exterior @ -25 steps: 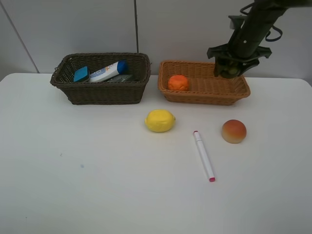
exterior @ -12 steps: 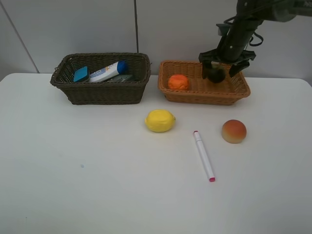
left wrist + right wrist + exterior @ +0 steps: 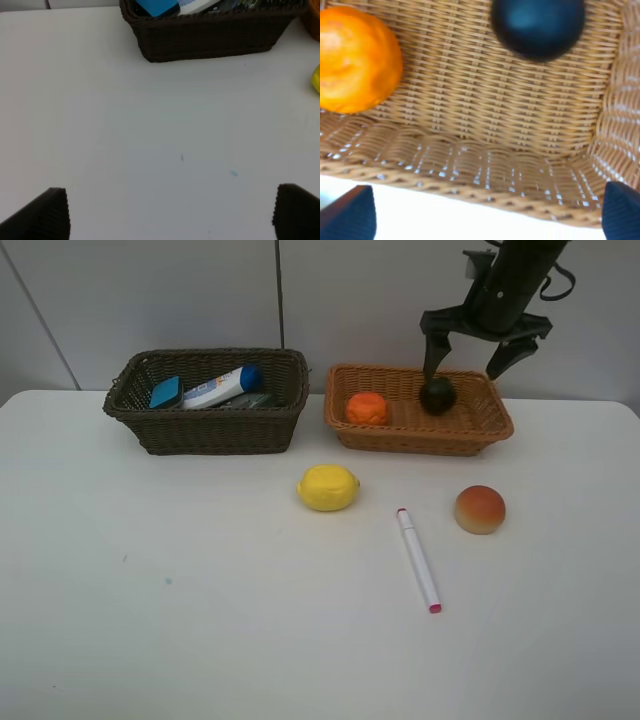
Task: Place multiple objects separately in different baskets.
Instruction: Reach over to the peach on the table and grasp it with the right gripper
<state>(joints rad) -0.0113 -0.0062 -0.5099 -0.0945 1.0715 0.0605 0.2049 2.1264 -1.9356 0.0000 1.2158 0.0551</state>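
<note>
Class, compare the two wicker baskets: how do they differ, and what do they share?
Colour: the dark basket is deep brown; the tan basket is light orange.
Depth: the dark basket has taller walls; the tan basket is shallower.
Contents: the dark basket holds a blue-capped tube and a blue block; the tan basket holds an orange and a dark round fruit.
Both are rectangular and woven.

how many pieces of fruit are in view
4: the orange and the dark mangosteen lie in the tan basket; the lemon and the peach sit on the table. The dark basket could hide more.
</note>
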